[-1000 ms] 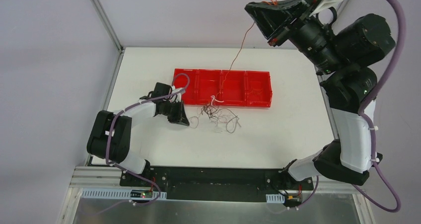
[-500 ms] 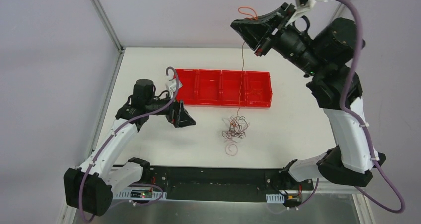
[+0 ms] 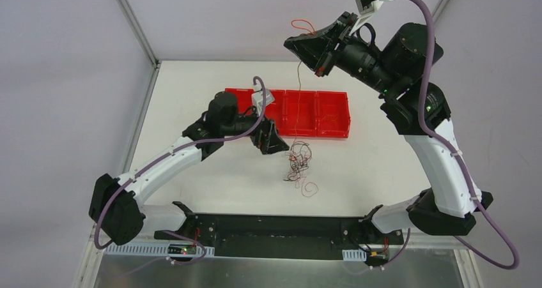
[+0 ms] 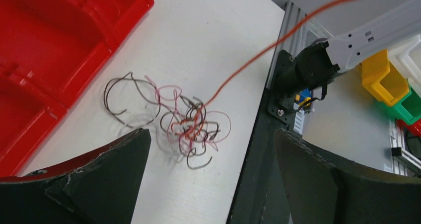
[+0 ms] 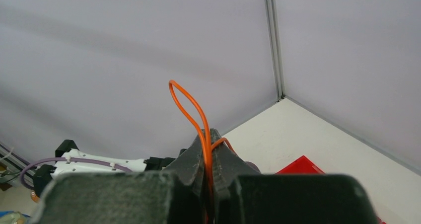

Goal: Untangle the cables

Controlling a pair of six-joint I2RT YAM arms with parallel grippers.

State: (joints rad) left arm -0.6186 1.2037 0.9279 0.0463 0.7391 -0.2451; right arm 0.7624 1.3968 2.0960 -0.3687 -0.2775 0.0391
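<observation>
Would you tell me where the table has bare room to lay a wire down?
Bare table lies right of the red tray and along the back edge behind it. It is crowded in front of the tray, where the tangle hangs beside the open left hand.

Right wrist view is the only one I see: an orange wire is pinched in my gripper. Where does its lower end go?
Observer: The wire runs down into a tangle hanging above the table, in front of the red tray.
Operator: Does the left gripper hold the tangle?
Observer: No. The left gripper is open beside the tangle and touches no wire.
Operator: Is my wire slack?
Observer: It runs almost straight up from the tangle, so little slack shows.
</observation>
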